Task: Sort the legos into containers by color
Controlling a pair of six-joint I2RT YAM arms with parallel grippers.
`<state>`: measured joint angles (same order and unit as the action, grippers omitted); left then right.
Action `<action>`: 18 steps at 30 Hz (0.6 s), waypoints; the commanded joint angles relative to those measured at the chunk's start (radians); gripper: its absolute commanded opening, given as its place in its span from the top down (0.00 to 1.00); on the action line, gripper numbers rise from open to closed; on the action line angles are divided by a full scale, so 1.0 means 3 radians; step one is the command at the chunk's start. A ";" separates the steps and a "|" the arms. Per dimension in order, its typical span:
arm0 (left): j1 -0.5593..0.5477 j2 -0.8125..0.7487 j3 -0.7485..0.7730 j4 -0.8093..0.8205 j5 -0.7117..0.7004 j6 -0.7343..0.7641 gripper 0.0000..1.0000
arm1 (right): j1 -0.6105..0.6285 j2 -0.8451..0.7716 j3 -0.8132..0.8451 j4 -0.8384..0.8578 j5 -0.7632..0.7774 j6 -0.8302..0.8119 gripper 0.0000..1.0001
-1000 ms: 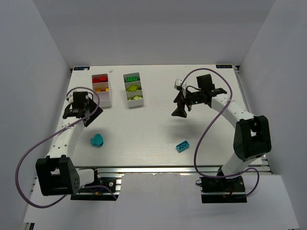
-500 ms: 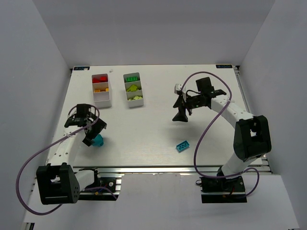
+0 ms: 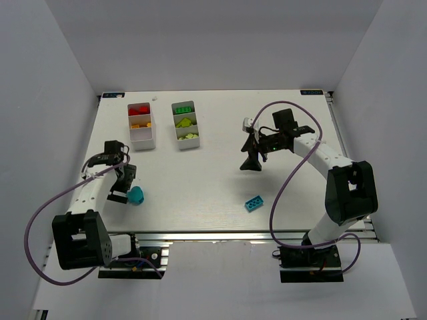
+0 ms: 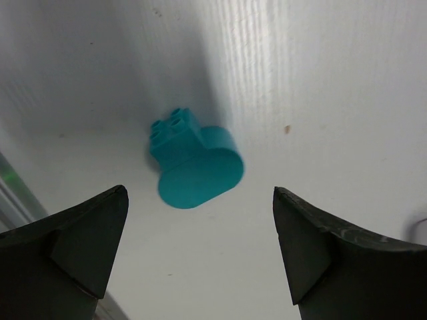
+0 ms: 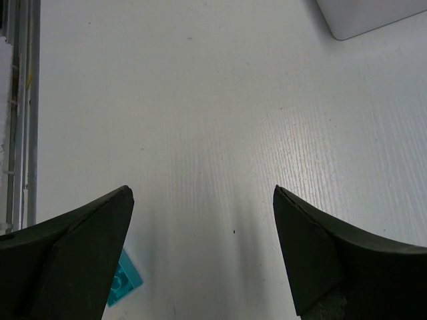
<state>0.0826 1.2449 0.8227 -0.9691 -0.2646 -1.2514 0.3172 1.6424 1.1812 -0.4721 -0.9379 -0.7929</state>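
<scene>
A cyan rounded lego [image 3: 137,195] lies on the white table at the front left. My left gripper [image 3: 121,191] is open and empty, just left of it. In the left wrist view the piece [image 4: 193,162] lies on the table ahead of the open gripper [image 4: 200,248], apart from both fingers. A cyan rectangular brick [image 3: 253,203] lies front centre. My right gripper [image 3: 251,163] is open and empty, behind that brick, which shows at the bottom left of the right wrist view [image 5: 123,284]. The left tray [image 3: 143,139] holds red and orange legos. The right tray [image 3: 185,147] holds green and lime legos.
The left tray's nearest compartment holds nothing. A corner of the right tray [image 5: 373,15] shows at the top right of the right wrist view. The table's metal front rail [image 3: 220,235] runs near both arm bases. White walls close the sides and back.
My left gripper has swung from beside the left tray toward the front and now sits next to the cyan rounded lego. My right gripper has shifted only slightly.
</scene>
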 commanded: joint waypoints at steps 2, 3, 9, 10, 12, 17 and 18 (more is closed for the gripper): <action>0.0149 0.0089 0.0157 0.0086 -0.0080 -0.0481 0.02 | 0.0011 -0.0137 -0.0031 0.0014 -0.0019 -0.0006 0.11; 0.0174 0.0104 0.0122 0.0116 -0.0004 -0.0522 0.02 | 0.0016 -0.0137 -0.0026 0.0014 -0.0013 -0.0001 0.11; 0.0369 0.0053 -0.0257 0.0357 0.0273 -0.0768 0.09 | -0.0009 -0.0131 -0.0036 0.0019 -0.0003 -0.0006 0.11; 0.0394 0.0038 -0.0282 0.0392 0.0289 -0.0803 0.11 | -0.0009 -0.0126 -0.0036 0.0019 0.0002 -0.0011 0.11; 0.0420 0.0023 -0.0323 0.0408 0.0299 -0.0829 0.12 | -0.0019 -0.0116 -0.0026 0.0014 -0.0003 -0.0016 0.11; 0.0492 0.0114 -0.0339 0.0474 0.0294 -0.0845 0.17 | -0.0024 -0.0091 0.0000 0.0019 -0.0018 -0.0006 0.11; 0.0512 0.0165 -0.0369 0.0505 0.0304 -0.0835 0.19 | -0.0024 -0.0091 0.0010 0.0024 -0.0024 0.0004 0.11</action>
<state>0.2195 1.2858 0.7261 -0.8581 -0.1783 -1.4776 0.3145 1.6424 1.1793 -0.4717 -0.9371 -0.7933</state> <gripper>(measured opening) 0.819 0.895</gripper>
